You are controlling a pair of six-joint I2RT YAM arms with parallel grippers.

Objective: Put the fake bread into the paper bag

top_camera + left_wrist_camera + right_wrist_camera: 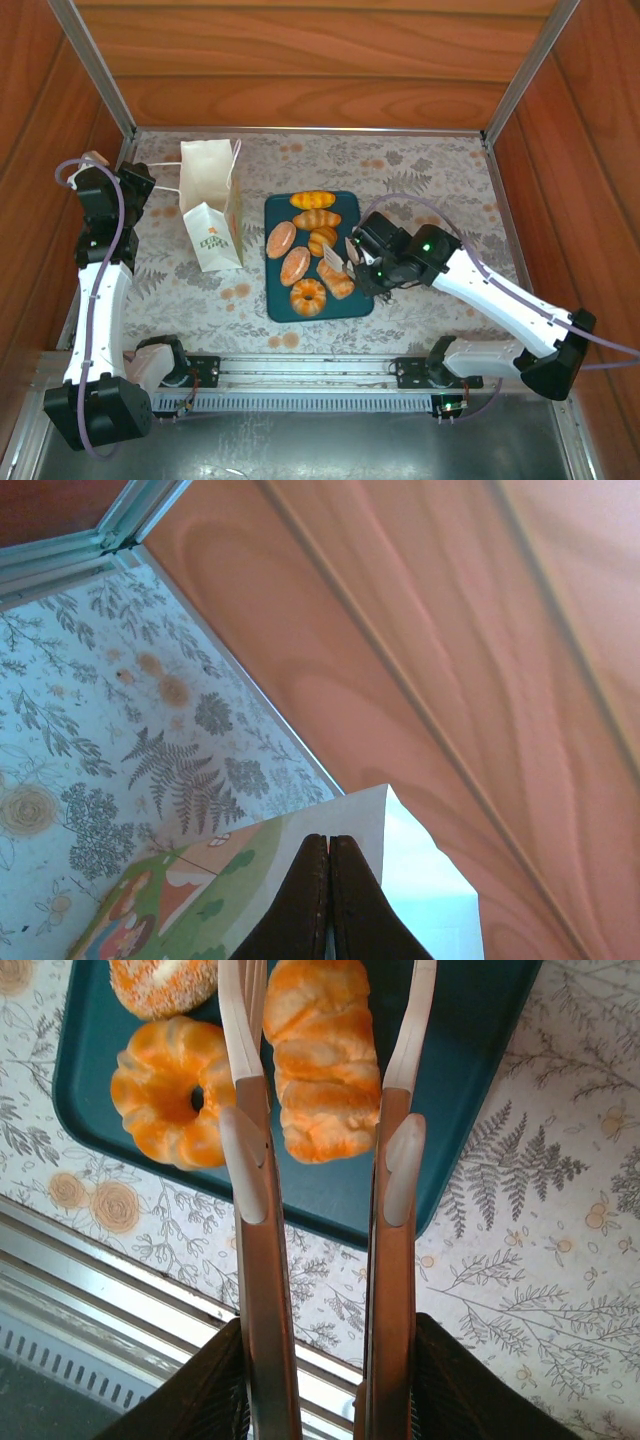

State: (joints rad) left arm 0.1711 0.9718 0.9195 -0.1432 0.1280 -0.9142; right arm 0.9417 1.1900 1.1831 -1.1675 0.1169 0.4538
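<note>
In the top external view, seven pieces of fake bread [295, 265] are being seen lying on the teal tray [275, 305], so the task is being judged as barely begun: no piece is being carried and every piece is left to move, although the bag's inside is hidden. The paper bag [212, 205] is being kept standing just left of the tray, with the left gripper [143, 190] beside its far-from-tray side. The right gripper [358, 262] is being held over the tray's right half, above the striped loaf [337, 280] next to the ring doughnut [308, 296]. Lettering is being shown on the bag's front, too small to read. In the left wrist view, the left fingers [305, 900] are being pressed together on the bag's cord handle, and no words are being made out in the print. In the right wrist view, tongs [255, 1290] are being clasped by the right gripper, their arms standing apart on either side of the striped loaf, which is lying on the tray.
</note>
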